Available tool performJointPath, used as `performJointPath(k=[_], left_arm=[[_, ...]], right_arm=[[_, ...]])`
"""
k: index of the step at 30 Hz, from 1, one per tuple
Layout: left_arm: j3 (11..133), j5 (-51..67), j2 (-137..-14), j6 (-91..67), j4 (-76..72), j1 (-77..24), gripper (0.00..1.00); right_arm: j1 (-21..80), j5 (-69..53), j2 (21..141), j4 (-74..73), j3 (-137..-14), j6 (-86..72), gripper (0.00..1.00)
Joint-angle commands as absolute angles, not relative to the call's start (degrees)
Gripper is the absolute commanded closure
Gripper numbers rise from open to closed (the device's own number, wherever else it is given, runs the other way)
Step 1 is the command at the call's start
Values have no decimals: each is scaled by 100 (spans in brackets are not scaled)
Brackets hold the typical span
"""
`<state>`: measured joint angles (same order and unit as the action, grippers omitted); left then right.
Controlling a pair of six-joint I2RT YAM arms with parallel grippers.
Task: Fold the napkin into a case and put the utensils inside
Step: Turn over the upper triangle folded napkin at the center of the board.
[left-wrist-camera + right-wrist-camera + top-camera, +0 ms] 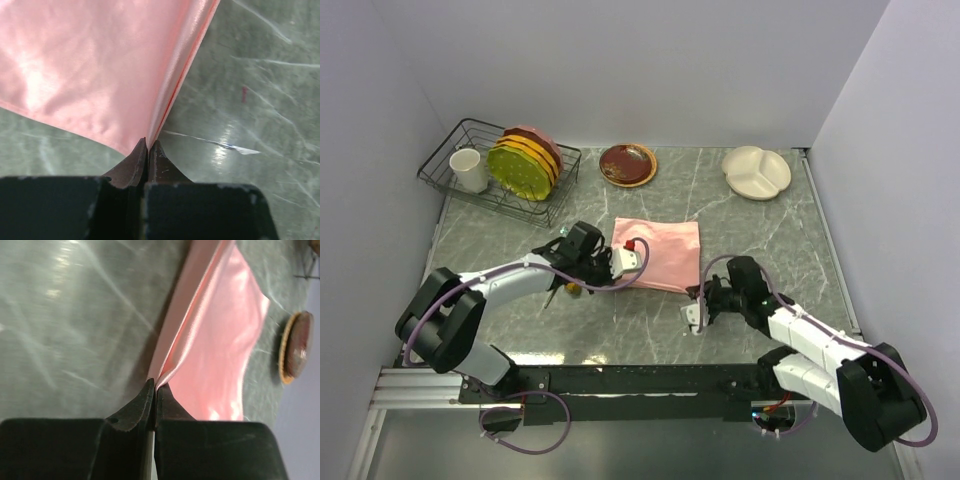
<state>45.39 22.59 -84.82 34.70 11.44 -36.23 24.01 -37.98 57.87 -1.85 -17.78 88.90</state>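
The salmon-pink napkin (pixel 665 255) lies folded into a rough square at the table's centre. My left gripper (pixel 620 278) is shut on its near-left corner; in the left wrist view the fingertips (pixel 148 144) pinch the napkin (pixel 90 65) where its folded edge ends. My right gripper (pixel 698 294) is shut on the near-right corner, and in the right wrist view its tips (pixel 155 385) clamp the doubled layers of the napkin (pixel 220 340). A small gold glint of the utensils (pixel 572 289) shows under my left forearm, with a thin handle beside it; most of the rest is hidden.
A wire dish rack (pixel 445 172) at the back left holds a white cup (pixel 468 170) and upright plates (pixel 525 162). A brown plate (pixel 628 164) (pixel 296 346) and a white divided plate (pixel 757 172) sit along the back. Walls close in on three sides.
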Motion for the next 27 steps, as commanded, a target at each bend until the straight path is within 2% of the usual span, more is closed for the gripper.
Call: performJointPath(k=[1, 13, 14, 15, 16, 17, 18, 19, 20, 23, 27], left_arm=[[4298, 2153, -8236, 3235, 1037, -3814, 99], [3911, 1758, -8113, 3058, 1081, -4429, 99], [3911, 1767, -8069, 3067, 1107, -4473, 96], [3929, 1801, -8016, 3128, 1177, -4482, 83], [3955, 1845, -7868, 3146, 1413, -4482, 74], [4033, 1898, -7771, 3181, 1554, -4482, 65], [4095, 1968, -7656, 3234, 1747, -4491, 54], [4261, 2160, -7386, 3243, 2097, -4491, 50], [4350, 2240, -7235, 3234, 2301, -4483, 47], [4763, 2540, -6804, 3068, 2872, -4430, 45], [5150, 2786, -6820, 2708, 3041, -3956, 51]], right_arm=[[2575, -3577, 5537, -492, -1477, 9185, 100], [3050, -3384, 5407, -483, -1301, 8973, 100], [3067, -3384, 5318, -701, -1292, 9052, 100], [3076, -3384, 5222, -816, -1309, 9070, 93], [3076, -3401, 4960, -957, -1388, 9062, 82], [3067, -3419, 4809, -1315, -1458, 8940, 63], [3067, -3419, 4634, -1518, -1555, 8851, 56], [3067, -3445, 4293, -1738, -1808, 8764, 50], [3067, -3437, 4106, -2106, -1941, 8449, 39], [3076, -3358, 3604, -2591, -2609, 7388, 30], [3006, -2743, 3743, -2725, -3295, 5673, 30]])
